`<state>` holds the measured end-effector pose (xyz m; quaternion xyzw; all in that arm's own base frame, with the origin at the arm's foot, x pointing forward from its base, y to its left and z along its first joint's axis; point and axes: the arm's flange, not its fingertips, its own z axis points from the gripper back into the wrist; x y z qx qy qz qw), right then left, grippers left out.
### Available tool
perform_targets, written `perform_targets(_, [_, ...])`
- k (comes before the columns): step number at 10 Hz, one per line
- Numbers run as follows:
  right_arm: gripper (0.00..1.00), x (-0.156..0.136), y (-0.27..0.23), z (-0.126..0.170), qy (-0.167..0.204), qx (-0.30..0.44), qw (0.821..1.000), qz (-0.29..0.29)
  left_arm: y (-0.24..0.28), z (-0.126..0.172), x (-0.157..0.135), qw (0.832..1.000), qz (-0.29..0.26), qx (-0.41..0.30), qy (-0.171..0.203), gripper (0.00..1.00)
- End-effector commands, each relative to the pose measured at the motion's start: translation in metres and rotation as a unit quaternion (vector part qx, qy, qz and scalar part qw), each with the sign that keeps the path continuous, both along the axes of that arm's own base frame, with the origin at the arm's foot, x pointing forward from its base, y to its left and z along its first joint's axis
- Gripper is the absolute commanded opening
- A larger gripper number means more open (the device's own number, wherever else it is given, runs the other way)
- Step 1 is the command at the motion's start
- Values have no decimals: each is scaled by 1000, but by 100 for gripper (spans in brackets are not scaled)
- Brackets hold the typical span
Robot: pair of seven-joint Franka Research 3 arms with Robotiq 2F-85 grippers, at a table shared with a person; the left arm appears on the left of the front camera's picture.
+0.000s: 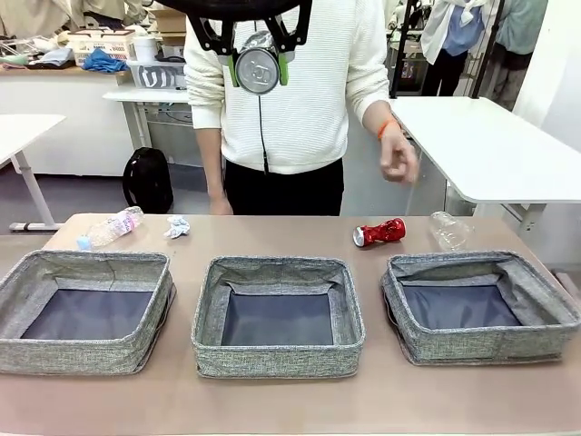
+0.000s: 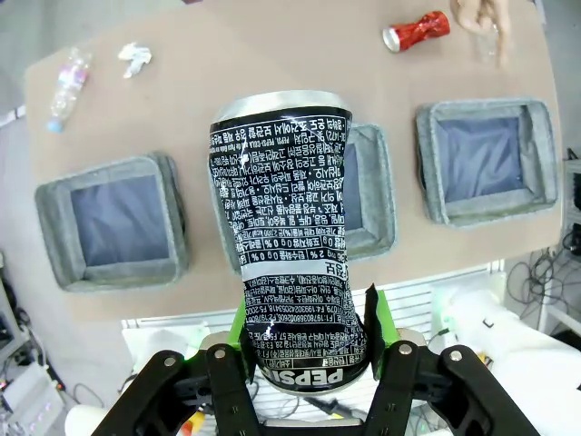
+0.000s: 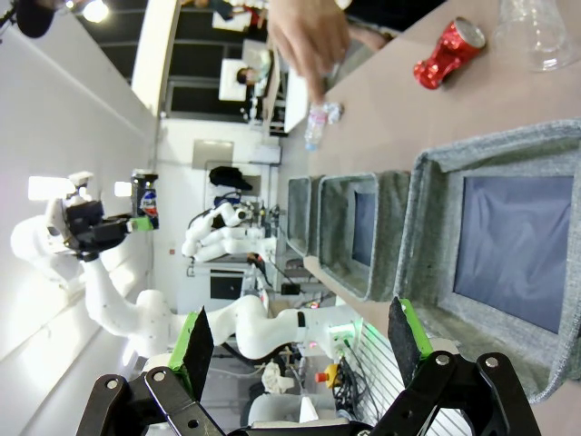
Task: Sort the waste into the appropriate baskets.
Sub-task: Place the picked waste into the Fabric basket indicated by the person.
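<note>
Holding the silver-black drink can, your left end effector hung high above the middle grey woven fabric basket, with the can's long axis roughly level. Right end effector gaped wide, empty. Counted: three baskets, one crushed red can, two clear plastic bottles, one white paper wad.

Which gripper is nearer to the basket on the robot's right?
Right. The right gripper hangs open close to the right basket, near its robot-side wall. The left gripper, shut on the silver-black can, is high above the table, roughly over the middle basket.
</note>
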<state>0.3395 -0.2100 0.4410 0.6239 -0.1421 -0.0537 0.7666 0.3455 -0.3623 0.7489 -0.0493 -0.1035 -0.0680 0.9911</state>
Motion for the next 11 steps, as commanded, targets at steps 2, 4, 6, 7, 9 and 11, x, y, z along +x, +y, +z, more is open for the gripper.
perform_targets(2, [100,-1,1,1,-13,-2,1000,7,5,0,-4,1000,7,2,-2,56])
perform_targets(4, [100,-1,1,1,-13,-2,1000,7,5,0,-4,1000,7,2,-2,56])
perform_targets(6, [100,-1,1,1,-13,-2,1000,7,5,0,-4,1000,7,2,-2,56])
perform_targets(7, [100,-1,1,1,-13,-2,1000,7,5,0,-4,1000,7,2,-2,56])
perform_targets(9, [100,-1,1,1,-13,-2,1000,7,-19,-28,-14,999,-2,-32,-36,56])
perform_targets(11, [100,-1,1,1,-13,-2,1000,7,-76,-97,-28,988,-56,-118,-81,56])
